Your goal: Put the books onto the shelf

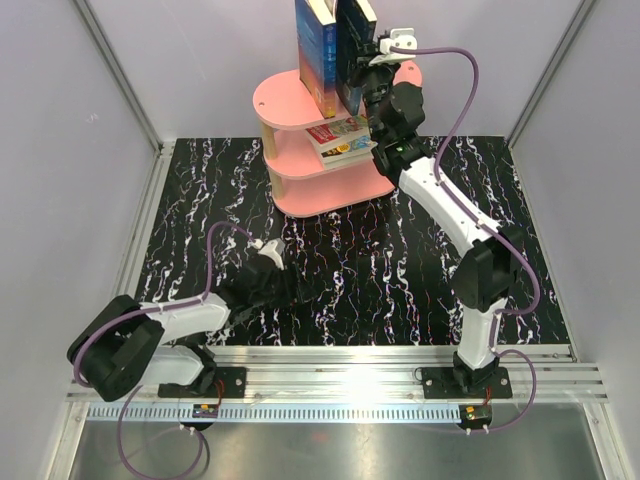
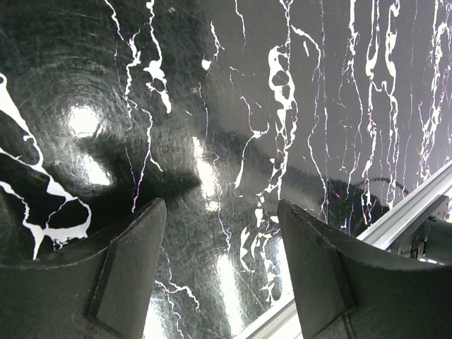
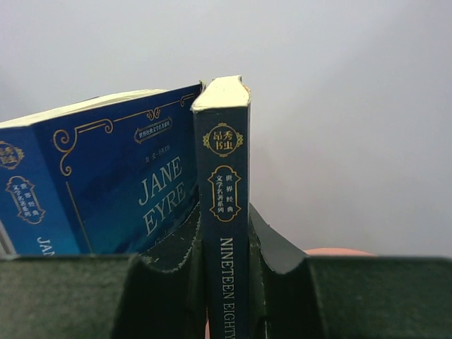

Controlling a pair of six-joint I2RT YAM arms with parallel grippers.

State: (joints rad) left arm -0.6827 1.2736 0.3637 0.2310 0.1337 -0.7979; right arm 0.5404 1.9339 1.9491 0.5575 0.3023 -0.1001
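Across the whole floor of the scene lay a black table (image 1: pixel 400 270) veined with white, and at its far middle stood the pink shelf (image 1: pixel 280 100), three oval boards on pale posts. The right arm (image 1: pixel 450 210) rose from the near right and stretched far and up to the shelf's top board. The left arm (image 1: pixel 150 335) lay folded low at the near left. Two dark blue books stood upright side by side on the top board: the left blue book (image 1: pixel 315 50) (image 3: pixel 127 191), titled Jane Eyre, leaned slightly toward the right blue book (image 1: pixel 352 40) (image 3: pixel 224 176), and the two touched near their top corners. On the middle board a red paperback (image 1: pixel 335 132) lay flat on another book (image 1: pixel 350 152) with a yellow edge. The right gripper (image 1: pixel 375 50) (image 3: pixel 224 233) pinched the right blue book, one finger (image 3: pixel 180 244) pressed to each cover and the spine facing its camera. The left gripper (image 1: pixel 268 255) (image 2: pixel 220 212) hung just above the bare table, well apart from the shelf, its jaws spread wide with nothing between the fingers (image 2: pixel 134 254).
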